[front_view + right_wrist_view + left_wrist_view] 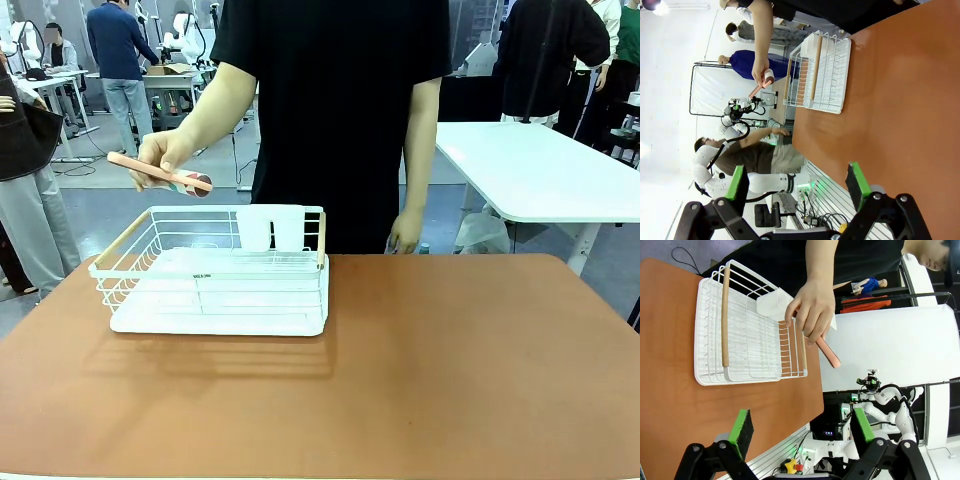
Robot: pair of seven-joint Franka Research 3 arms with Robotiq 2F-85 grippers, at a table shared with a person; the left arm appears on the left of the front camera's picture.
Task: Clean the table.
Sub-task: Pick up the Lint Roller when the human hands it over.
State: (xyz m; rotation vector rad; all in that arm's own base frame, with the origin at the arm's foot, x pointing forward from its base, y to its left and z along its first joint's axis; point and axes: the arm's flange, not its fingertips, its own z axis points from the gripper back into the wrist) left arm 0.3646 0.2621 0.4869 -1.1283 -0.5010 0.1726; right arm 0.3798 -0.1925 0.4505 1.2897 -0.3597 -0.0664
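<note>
The reddish-brown table (450, 360) carries a white wire rack (215, 275) with wooden handles at its far left. A person's hand (165, 155) holds a pink-handled tool (160, 172) with a round patterned head in the air above the rack's far left corner. In the left wrist view my left gripper (801, 412) stands open with nothing between its green pads, back from the rack (745, 335) and the hand (812, 307). My right gripper (796, 169) is open and empty too, over the table (910, 100), with the rack (820, 75) well ahead.
A white cup holder (270, 227) hangs on the rack's far side. The person stands at the far edge, the other hand (405, 238) hanging by the table. A white-topped table (540, 170) stands behind on the right, and other people are farther back.
</note>
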